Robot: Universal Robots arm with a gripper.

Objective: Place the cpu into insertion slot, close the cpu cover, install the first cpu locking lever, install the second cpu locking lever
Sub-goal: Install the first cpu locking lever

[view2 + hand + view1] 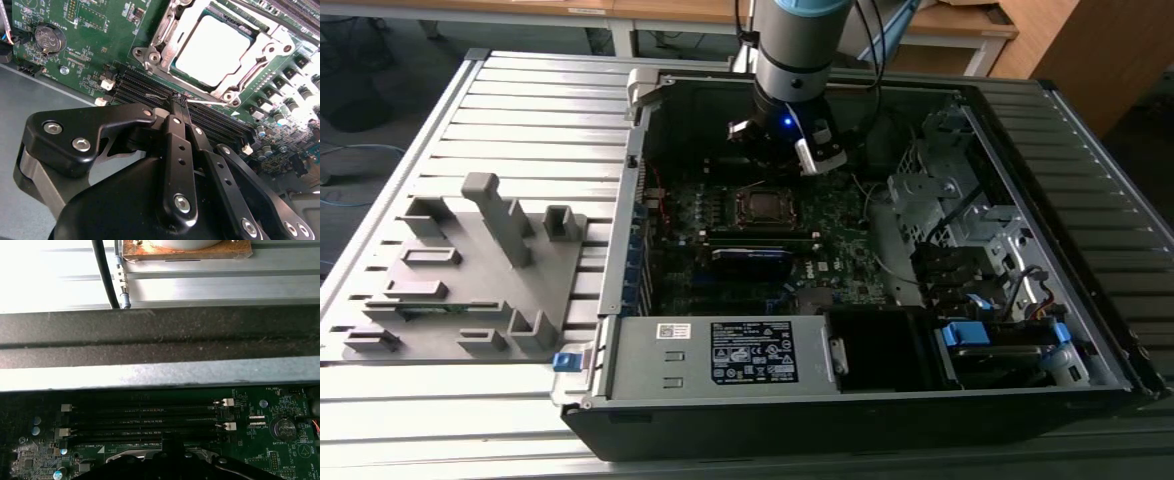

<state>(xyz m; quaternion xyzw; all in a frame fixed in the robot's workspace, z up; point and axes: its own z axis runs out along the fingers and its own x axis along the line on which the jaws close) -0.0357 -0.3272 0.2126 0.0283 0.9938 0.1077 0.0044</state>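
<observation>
Second wrist view: the small square cpu point(212, 50), its dull silvery metal face washed pale by glare, sits in the socket, framed by the thin silvery stamped-metal cpu cover point(167, 30), which lies flat around it with the chip showing through its square window. The black, matte, bolted gripper point(179, 100) has its two slim fingers point(175, 150) drawn together until the tips meet, over the long black ribbed memory slots point(145, 87) just beside the socket. A thin pale metal rod point(205, 102) runs from beside the tips (whether they pinch it I cannot tell). A round shiny coin battery point(47, 39) sits on the green board, well apart.

From the exterior view, the gripper point(787, 150) hangs inside the open black-and-grey steel computer case point(1067, 120), just behind the square, metal-ringed insertion slot point(761, 205). The case rests on a ribbed aluminium table point(520, 110), with a grey moulded plastic fixture point(467, 270) on the exterior view's left.
</observation>
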